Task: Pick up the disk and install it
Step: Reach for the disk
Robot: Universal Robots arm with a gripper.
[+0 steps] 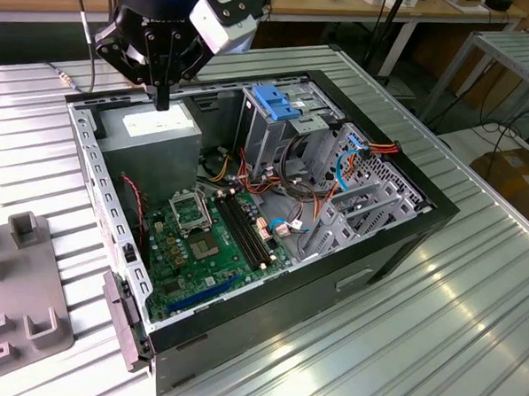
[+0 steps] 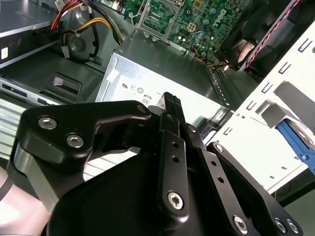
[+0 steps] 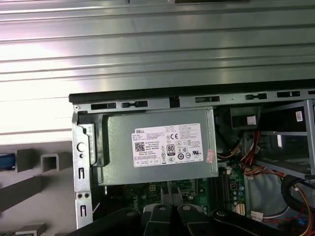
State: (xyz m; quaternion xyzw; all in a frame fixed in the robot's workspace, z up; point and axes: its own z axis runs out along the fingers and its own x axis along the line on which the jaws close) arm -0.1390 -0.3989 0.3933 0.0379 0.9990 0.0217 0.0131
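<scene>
Claw [image 1: 163, 102] clenched, upper left of exterior view, pointing straight down over power supply [image 1: 152, 134] inside open case [image 1: 105, 190].

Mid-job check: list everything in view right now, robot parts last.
table: one, silver, ribbed, beneath everything
computer case: one, black, open, on the table
power supply: one, grey, case corner
motherboard: one, green, case floor
drive cage: one, grey, inside the case
bracket: one, blue, atop the drive cage
cables: several, red, orange, blue, inside the case
fixture: one, grey, table, exterior view's left
blue part: one, in the fixture, first wrist view; identity unclear
gripper: one, black, shut, empty, above the power supply
</scene>
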